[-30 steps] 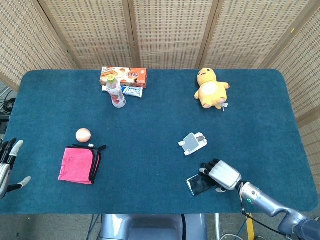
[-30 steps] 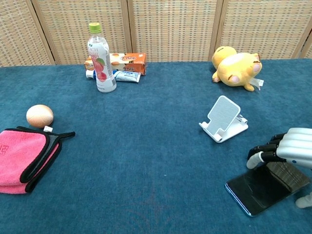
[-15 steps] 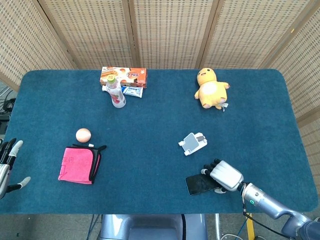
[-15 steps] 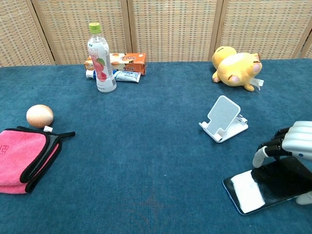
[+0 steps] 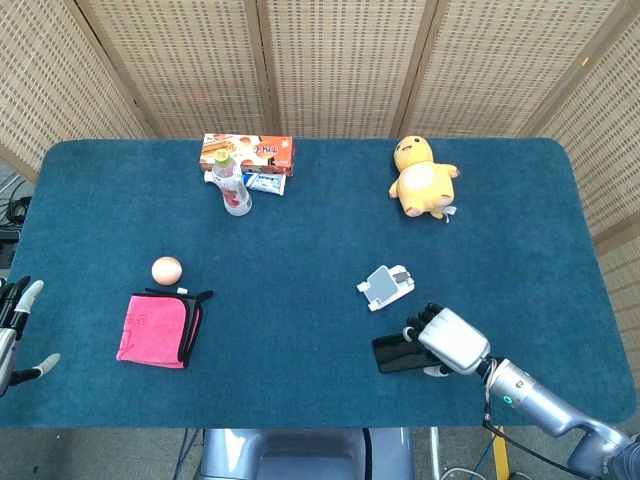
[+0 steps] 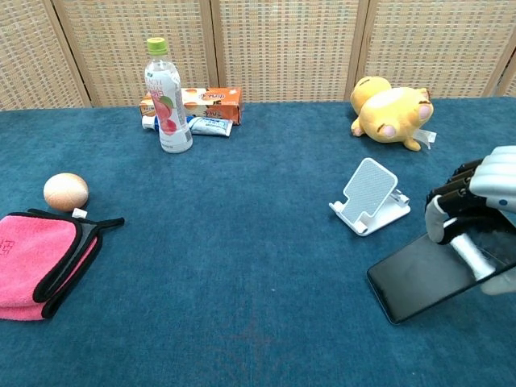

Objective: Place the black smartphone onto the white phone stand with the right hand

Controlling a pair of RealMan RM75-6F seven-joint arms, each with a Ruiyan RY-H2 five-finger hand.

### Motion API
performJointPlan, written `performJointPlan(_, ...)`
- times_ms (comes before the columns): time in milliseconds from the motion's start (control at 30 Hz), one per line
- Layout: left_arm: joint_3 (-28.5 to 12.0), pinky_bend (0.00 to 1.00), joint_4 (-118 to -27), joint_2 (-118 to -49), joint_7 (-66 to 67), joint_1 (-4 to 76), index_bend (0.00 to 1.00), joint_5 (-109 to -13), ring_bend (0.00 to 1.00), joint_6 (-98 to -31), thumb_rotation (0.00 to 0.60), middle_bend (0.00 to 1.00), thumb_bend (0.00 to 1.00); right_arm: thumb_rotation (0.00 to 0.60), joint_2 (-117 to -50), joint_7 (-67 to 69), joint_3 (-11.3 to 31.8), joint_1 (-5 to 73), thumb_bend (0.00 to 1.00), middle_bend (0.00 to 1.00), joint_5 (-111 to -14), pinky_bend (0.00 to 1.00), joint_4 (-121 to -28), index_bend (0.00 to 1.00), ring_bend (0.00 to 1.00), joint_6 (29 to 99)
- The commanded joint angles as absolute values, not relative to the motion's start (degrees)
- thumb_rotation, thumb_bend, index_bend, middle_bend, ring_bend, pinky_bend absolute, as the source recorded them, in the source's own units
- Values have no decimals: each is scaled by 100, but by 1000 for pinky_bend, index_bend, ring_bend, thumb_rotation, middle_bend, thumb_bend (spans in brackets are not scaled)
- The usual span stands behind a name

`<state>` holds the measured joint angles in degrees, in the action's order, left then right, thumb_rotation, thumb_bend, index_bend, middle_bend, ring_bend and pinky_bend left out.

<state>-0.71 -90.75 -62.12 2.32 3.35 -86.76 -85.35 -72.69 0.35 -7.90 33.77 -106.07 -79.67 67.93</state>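
Far off to the left of the working hand, the left hand sits at the table's edge, fingers apart, holding nothing, no part in this. Well out that way too lie the pink cloth and the egg, and up at the back the bottle and the box, all untouched.

Now the action: the phone is up! A second ago it lay flat on the table under the fingers; half a second ago its near end was just tilting, screen catching the light. Now the right hand grasps it, fingers curled over the far edge and thumb underneath, and it hangs clear of the table, tilted, its free end dipping toward the left. From the head view, the hand has carried it a touch nearer the stand, which waits just ahead and to the left, its backrest upright and nothing on it.

So the pick looks made, and the carry is under way. What's left, I'd judge, is swinging the phone over the stand's lip and leaning it back against the rest. The grip is only on one end, so a slip or twist is the risk. Beyond the hand, the yellow plush lies well out of the way.
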Motion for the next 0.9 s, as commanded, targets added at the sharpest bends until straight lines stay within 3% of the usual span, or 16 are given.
performJointPlan(33, -71, 0, -9066, -6203, 208, 333, 0, -8682, 0, -8542, 600, 0, 0, 600, -7213, -20, -750, 3399, 466, 481, -10572, 347, -8072, 429, 429, 6762)
performJointPlan(533, -65, 0, -9070, -6198, 203, 340, 0, -8676, 0, -8517, 600, 0, 0, 600, -7064, 559, -721, 3383, 466, 481, -10479, 353, -8390, 429, 429, 6850)
performJointPlan(733, -80, 0, -9049, -6174, 139, 375, 0, -8629, 0, -8438, 600, 0, 0, 600, -7226, 1358, -801, 3367, 466, 481, -10339, 356, -8485, 429, 428, 6750)
performJointPlan(900, -98, 0, -9058, -6146, 77, 381, 0, -8609, 0, -8438, 600, 0, 0, 600, -7340, 1263, -721, 3451, 466, 481, -10391, 356, -8491, 429, 428, 6691)
